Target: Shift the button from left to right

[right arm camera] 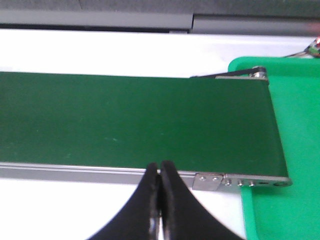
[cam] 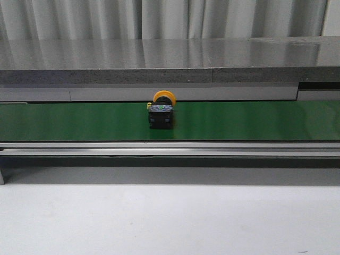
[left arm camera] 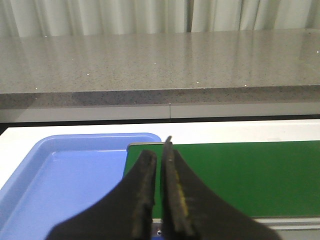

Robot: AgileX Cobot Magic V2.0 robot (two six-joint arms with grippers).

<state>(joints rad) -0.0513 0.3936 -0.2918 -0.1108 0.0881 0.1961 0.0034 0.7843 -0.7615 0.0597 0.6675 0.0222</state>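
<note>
Button (cam: 161,113) sits mid-belt (cam: 255,121); both pincers, left (left arm camera: 159,175) and right (right arm camera: 159,185), pressed together, empty. Spread 1 before approaching.

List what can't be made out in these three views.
- Button: in the front view only; its back is hidden and the band is too small to read.
- Blue tray, left wrist view: cut off by the frame; left gripper covers part.
- Green tray, right wrist view: cut off; contents unseen.
</note>
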